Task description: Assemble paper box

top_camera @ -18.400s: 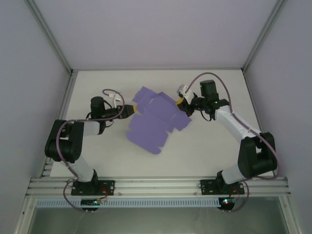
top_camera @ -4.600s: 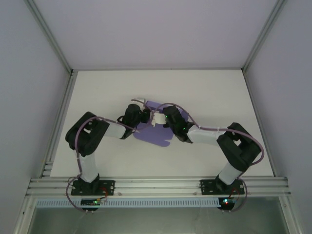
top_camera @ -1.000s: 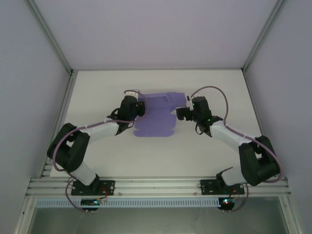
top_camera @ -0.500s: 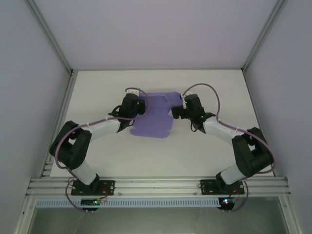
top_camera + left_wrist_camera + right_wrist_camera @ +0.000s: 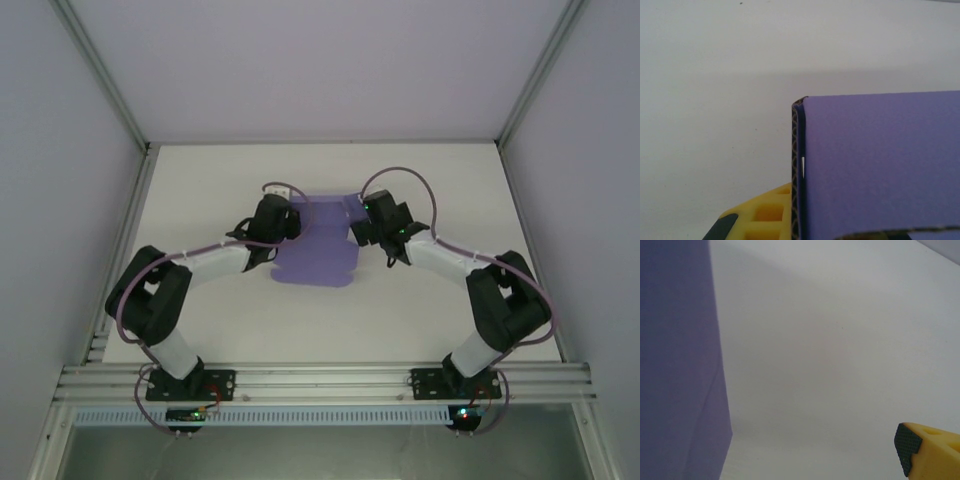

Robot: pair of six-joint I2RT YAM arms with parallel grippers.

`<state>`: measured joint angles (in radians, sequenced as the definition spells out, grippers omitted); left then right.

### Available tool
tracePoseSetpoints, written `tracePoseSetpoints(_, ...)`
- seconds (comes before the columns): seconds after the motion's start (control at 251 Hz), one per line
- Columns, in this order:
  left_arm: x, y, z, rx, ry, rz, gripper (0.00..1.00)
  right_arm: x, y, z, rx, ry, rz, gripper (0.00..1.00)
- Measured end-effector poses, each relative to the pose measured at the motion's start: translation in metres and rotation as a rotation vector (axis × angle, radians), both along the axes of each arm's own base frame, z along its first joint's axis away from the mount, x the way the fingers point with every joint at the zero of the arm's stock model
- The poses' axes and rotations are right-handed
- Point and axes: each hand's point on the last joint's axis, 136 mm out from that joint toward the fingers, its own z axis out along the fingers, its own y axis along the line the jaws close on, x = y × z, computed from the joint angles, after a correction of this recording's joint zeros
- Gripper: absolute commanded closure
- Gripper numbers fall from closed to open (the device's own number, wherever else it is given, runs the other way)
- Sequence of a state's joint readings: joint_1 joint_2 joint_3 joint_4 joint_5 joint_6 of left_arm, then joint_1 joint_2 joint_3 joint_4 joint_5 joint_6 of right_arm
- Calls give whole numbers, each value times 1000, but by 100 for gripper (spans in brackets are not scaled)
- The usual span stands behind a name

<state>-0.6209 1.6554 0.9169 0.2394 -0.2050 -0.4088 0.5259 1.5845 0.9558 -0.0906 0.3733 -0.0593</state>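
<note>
My left fingers (image 5: 765, 216) seem clamped on the paper box (image 5: 318, 245) edge; right fingers (image 5: 926, 450) gape beside it. If they shove, the card could slip free.

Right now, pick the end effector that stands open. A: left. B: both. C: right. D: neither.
C: the right end effector shows its yellow finger well apart from the purple card, with bare table between, while the left end effector is pinched shut on the card's edge.
</note>
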Motion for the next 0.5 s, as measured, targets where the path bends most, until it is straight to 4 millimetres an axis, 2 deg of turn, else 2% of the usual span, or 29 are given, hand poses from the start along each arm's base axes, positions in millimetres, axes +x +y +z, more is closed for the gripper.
tracePoseSetpoints(0.303, -5, -5, -4, 5, 17, -20, 100, -4, -3, 10, 41, 73, 61, 1)
tracePoseSetpoints(0.499, -7, -5, -8, 9, 34, -29, 100, -9, 6, 6, 92, 110, 102, 1)
